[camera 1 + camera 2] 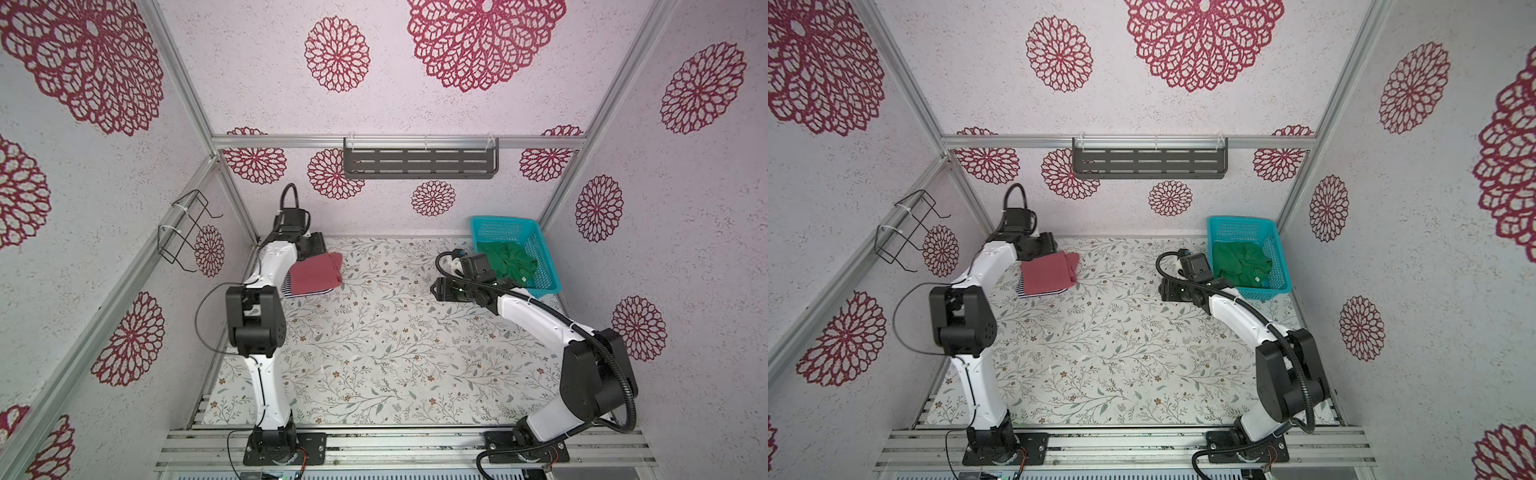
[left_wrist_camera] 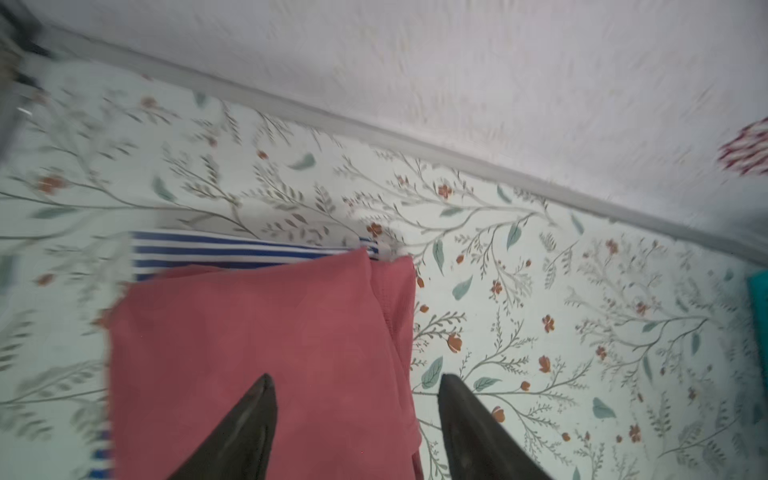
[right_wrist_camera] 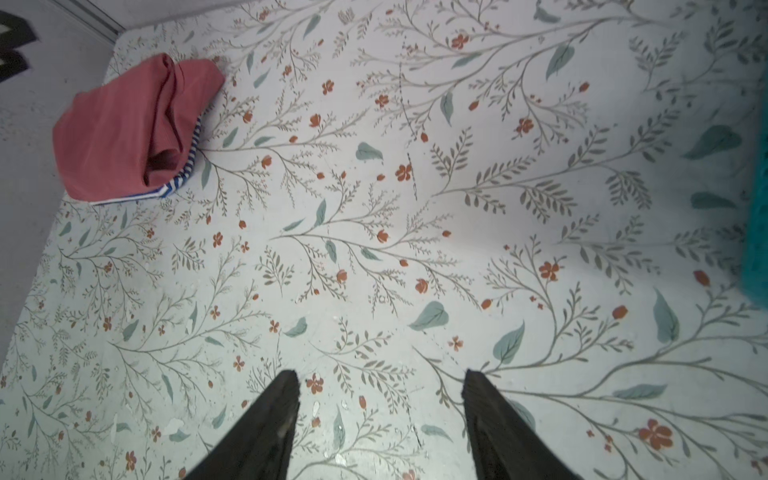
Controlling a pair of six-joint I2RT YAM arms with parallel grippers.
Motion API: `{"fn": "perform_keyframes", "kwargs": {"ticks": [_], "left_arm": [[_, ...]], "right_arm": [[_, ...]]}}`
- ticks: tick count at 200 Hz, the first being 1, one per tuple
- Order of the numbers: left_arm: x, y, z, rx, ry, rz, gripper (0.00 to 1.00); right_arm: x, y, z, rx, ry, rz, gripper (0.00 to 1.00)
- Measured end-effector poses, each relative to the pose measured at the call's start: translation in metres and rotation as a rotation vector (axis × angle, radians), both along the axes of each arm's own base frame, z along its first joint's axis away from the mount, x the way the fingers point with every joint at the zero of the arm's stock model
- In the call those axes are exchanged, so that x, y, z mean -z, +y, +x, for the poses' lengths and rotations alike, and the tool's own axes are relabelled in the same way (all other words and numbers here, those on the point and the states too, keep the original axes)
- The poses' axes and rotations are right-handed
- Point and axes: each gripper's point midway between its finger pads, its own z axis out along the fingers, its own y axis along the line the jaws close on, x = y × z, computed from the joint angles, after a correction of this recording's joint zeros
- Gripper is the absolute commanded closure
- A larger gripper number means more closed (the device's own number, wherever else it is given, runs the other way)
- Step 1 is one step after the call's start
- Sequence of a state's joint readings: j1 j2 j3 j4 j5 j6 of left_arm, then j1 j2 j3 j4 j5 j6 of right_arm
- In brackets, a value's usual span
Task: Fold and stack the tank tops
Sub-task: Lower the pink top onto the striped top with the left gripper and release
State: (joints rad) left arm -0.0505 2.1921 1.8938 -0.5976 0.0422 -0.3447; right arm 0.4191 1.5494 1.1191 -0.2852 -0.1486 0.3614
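**A:** What's on the left?

**B:** The left gripper [image 2: 356, 378] hangs with its jaws parted about halfway and nothing between them. Right beneath its fingertips lies the folded, plain dusty red-pink cloth tank top [image 2: 249, 332]. It is stacked on the folded navy-and-white striped cloth tank top [image 2: 232, 249], whose stripes peek out beyond the fingertips.

**A:** And on the right?

**B:** The right gripper [image 3: 381, 372] is spread just as wide and is empty. It hovers over the bare floral-printed table [image 3: 415, 257], well apart from that stack. Behind its wrist, the plain bright green cloth tank top [image 1: 505, 262] sits crumpled inside the teal plastic mesh basket [image 1: 490, 232].

**A:** How will the green one handle?

**B:** My guess is that it's light, limp and not fragile. It will sag and trail rather than keep its shape, and it might catch on the mesh. I'd pinch a raised ridge of the bunch, or a hem or strap if one shows. Then I'd lift it clear of the rim and spread it flat before folding.
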Motion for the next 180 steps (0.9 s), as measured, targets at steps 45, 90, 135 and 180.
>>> {"fn": "perform_keyframes", "kwargs": {"ticks": [45, 90, 135, 180], "left_arm": [[0.057, -0.035, -0.003, 0.027, 0.134, 0.088, 0.40], [0.046, -0.019, 0.009, -0.048, 0.103, 0.162, 0.60], [0.062, -0.010, 0.020, -0.082, 0.114, 0.214, 0.51], [0.079, -0.009, 0.018, -0.083, 0.143, 0.242, 0.84]], "right_arm": [[0.007, 0.012, -0.006, 0.001, 0.012, 0.089, 0.34], [0.025, 0.058, 0.002, -0.083, 0.040, 0.138, 0.34], [0.037, 0.079, -0.005, -0.132, 0.064, 0.151, 0.34], [0.036, 0.084, -0.002, -0.138, 0.054, 0.174, 0.34]]}}
